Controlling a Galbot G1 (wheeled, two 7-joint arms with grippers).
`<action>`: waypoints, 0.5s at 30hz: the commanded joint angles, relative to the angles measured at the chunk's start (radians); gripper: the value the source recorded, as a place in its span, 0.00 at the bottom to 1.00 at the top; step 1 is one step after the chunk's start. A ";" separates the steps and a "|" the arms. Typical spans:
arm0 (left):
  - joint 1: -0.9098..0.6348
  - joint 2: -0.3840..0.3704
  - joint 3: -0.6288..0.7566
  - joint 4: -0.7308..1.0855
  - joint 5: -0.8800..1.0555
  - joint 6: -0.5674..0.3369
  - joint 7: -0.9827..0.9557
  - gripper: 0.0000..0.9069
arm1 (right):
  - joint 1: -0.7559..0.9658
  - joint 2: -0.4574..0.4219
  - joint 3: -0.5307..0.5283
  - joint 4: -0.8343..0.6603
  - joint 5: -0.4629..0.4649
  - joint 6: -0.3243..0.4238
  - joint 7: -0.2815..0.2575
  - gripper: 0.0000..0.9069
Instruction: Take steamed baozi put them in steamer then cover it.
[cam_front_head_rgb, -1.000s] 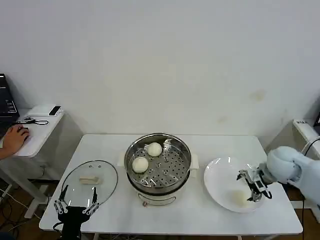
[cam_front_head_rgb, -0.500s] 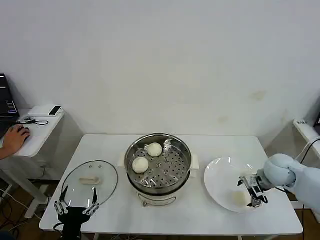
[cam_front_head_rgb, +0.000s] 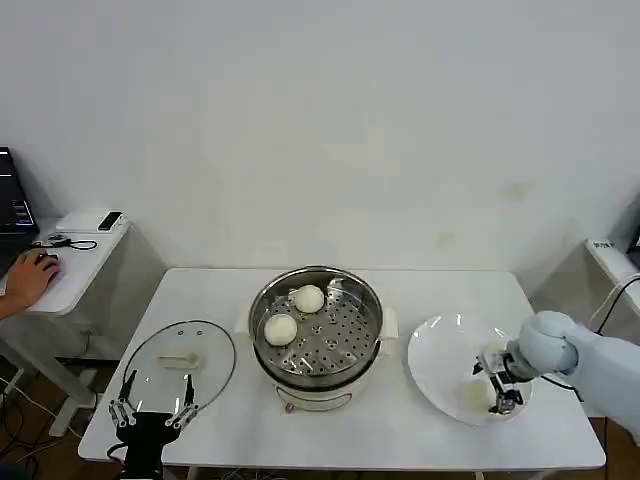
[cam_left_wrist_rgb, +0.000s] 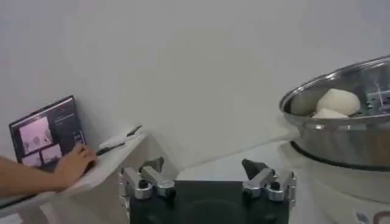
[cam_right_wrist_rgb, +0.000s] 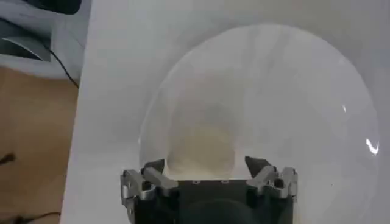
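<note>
The steamer (cam_front_head_rgb: 316, 345) stands mid-table with two steamed baozi (cam_front_head_rgb: 309, 298) (cam_front_head_rgb: 281, 329) on its perforated tray. A third baozi (cam_right_wrist_rgb: 201, 149) lies on the white plate (cam_front_head_rgb: 440, 350) at the right. My right gripper (cam_front_head_rgb: 497, 385) is low over that plate, open, and its fingers (cam_right_wrist_rgb: 152, 168) stand on either side of the bun without closing on it. The cover (cam_front_head_rgb: 180, 362), clear glass with a cream handle, lies flat on the table to the left of the steamer. My left gripper (cam_front_head_rgb: 152, 410) waits open at the front left edge, just in front of the cover.
A side desk (cam_front_head_rgb: 70, 255) at the far left holds a laptop, and a person's hand rests on it. The plate sits close to the table's right edge (cam_front_head_rgb: 560, 380). Bare tabletop lies between steamer and plate.
My right gripper has dropped lower and a little toward the front of the plate, coming down around the baozi. The left arm, steamer and cover have not moved.
</note>
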 joint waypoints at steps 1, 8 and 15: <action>-0.001 0.000 0.000 0.001 0.000 0.000 0.001 1.00 | -0.007 0.010 0.001 -0.013 -0.003 -0.007 0.000 0.80; -0.004 0.001 -0.002 0.000 -0.002 0.001 0.001 1.00 | 0.021 0.005 -0.003 -0.013 0.004 -0.007 -0.018 0.72; -0.008 0.002 0.000 0.000 -0.002 0.001 0.002 1.00 | 0.113 0.002 -0.008 -0.009 0.025 0.006 -0.067 0.71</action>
